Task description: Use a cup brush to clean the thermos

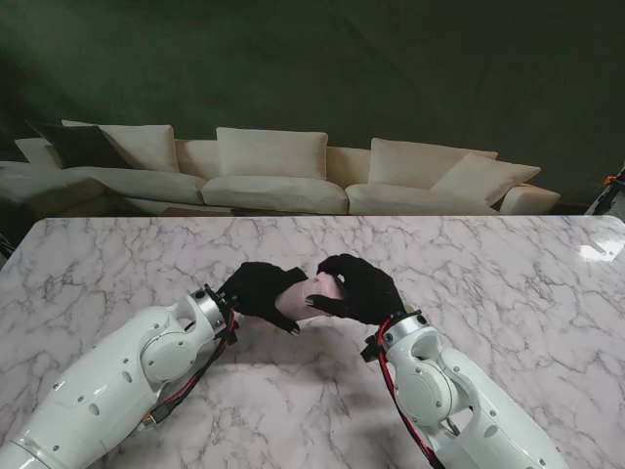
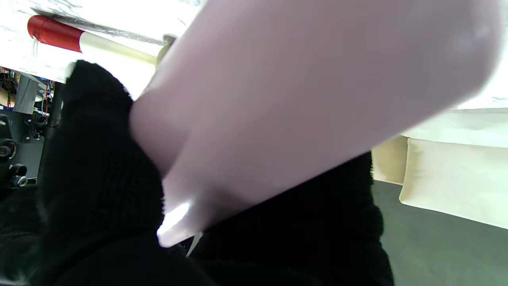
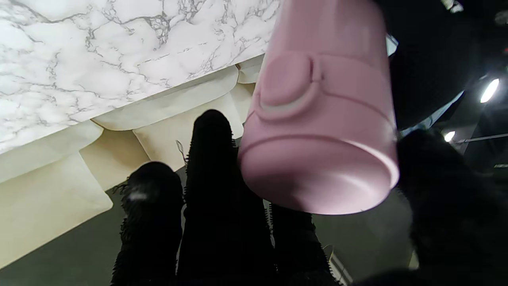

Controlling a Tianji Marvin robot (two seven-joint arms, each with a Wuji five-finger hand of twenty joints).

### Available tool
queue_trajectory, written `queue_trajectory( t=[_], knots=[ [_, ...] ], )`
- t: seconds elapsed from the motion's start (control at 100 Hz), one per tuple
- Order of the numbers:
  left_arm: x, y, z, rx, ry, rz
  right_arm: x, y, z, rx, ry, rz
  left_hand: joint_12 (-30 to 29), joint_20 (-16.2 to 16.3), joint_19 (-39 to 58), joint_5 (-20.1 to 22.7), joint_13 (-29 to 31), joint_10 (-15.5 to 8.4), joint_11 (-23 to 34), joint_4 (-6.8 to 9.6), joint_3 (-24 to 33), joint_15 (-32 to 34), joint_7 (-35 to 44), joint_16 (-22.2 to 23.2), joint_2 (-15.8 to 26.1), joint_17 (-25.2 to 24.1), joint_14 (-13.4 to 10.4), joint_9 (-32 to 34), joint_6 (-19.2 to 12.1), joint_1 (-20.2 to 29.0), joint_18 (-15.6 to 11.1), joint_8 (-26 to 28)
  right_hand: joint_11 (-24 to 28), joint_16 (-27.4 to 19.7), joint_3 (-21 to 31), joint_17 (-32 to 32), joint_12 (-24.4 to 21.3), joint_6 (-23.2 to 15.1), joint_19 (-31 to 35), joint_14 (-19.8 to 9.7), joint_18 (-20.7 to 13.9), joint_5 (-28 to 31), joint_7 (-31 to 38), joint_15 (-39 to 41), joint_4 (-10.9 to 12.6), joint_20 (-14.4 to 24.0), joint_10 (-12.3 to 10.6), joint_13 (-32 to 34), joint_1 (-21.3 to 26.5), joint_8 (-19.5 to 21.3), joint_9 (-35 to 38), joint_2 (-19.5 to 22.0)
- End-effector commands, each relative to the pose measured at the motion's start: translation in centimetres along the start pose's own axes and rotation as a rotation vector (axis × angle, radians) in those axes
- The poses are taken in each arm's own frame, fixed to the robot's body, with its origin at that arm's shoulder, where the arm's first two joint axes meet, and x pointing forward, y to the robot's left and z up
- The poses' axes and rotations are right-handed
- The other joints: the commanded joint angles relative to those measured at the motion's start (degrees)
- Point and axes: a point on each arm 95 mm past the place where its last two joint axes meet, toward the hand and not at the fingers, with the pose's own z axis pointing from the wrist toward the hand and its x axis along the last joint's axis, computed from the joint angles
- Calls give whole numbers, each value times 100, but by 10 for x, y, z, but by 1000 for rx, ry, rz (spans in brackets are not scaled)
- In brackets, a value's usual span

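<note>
We grip the pink thermos [image 1: 311, 293] between both gloved hands, our left hand [image 1: 256, 289] wrapped round its body and our right hand [image 1: 359, 286] widening at the lid end, likely to open it, brush [image 2: 85, 39] lying beyond our left fingers.

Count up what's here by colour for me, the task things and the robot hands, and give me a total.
Pink: 1, the thermos, held between both robot hands
Red and cream: 1, a long handle on the table, likely the cup brush, its head hidden
Black: 2, the left robot hand and the right robot hand, both gloved
Total: 4
</note>
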Motion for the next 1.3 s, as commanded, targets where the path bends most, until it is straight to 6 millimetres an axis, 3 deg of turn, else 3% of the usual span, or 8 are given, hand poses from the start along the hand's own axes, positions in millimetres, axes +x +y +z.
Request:
queue_trajectory(
  t=[0.0,0.22,0.57,0.75,0.87,0.96,1.08,1.29],
  knots=[
    [2,-7,6,10,5,0,-3,-7,-2,30,21,14,113,-19,384,134,545,-395,286,269,2334,1069,914,321,1387,189,-613,187,-1237,1972,-941,393,-194,63,659,-460,-141,-1234,-312,-183,46,262,213,-247,-108,316,-47,-526,131,304,-464,-261],
    [0,-6,6,9,-2,2,-2,-11,-1,6,139,39,127,-18,384,133,542,-386,288,272,2333,1088,919,333,1389,191,-617,184,-1236,1986,-943,393,-704,-621,289,-1639,-627,-1510,-1614,56,567,1809,329,-1674,-277,642,-202,-1353,-17,-94,-292,-254],
    [-2,-7,7,15,-8,4,3,-15,-3,-27,214,168,140,-11,396,124,539,-382,296,277,2327,1116,921,346,1392,194,-621,176,-1228,1986,-944,391,-1097,-1471,-66,-2539,-993,-1378,-3074,35,999,3601,250,-3146,-73,181,-786,-1624,-514,-190,631,195],
    [-3,-6,6,16,-8,5,6,-9,-5,-130,243,268,142,-8,396,123,537,-386,299,279,2320,1124,923,350,1399,184,-624,170,-1239,1981,-942,392,-1461,-1728,-130,-2919,-1116,-2344,-3534,41,888,1796,-502,-3618,-38,-132,-688,-2133,-598,-393,-254,313],
    [-2,-7,6,22,-3,5,2,0,-8,-177,200,248,142,-7,400,125,539,-382,301,283,2324,1130,924,352,1403,191,-626,171,-1234,1988,-951,391,-1469,-1822,-393,-2865,-1137,-2269,-3512,99,825,104,-1127,-3733,-22,-141,-303,-2298,-661,-668,-971,502],
    [-1,-9,5,28,2,7,-5,8,-12,-171,139,206,143,-6,401,125,541,-380,305,280,2317,1133,926,353,1395,189,-625,176,-1235,1977,-939,392,-1603,-1965,-798,-2769,-1301,-1536,-3493,345,747,-1245,-1482,-3868,12,-168,-30,-2379,-844,-1404,-1563,662],
    [0,-11,4,31,8,11,-15,15,-17,-118,24,124,144,-4,405,129,537,-387,307,286,2325,1131,927,352,1401,191,-631,174,-1239,1987,-940,393,-1699,-1942,-1087,-1865,-1361,-138,-2903,751,540,-2276,-1754,-3716,18,-85,339,-1771,-1487,-1709,-1866,1011],
    [2,-12,4,31,17,15,-19,19,-19,-61,-172,96,141,-2,409,128,543,-380,311,292,2328,1139,922,355,1396,193,-629,180,-1237,1982,-943,390,-1185,-1809,-830,2070,-1087,582,-477,1233,919,-1851,-1045,-2041,2,-1363,855,1798,-2232,-2132,100,1102]
  ],
)
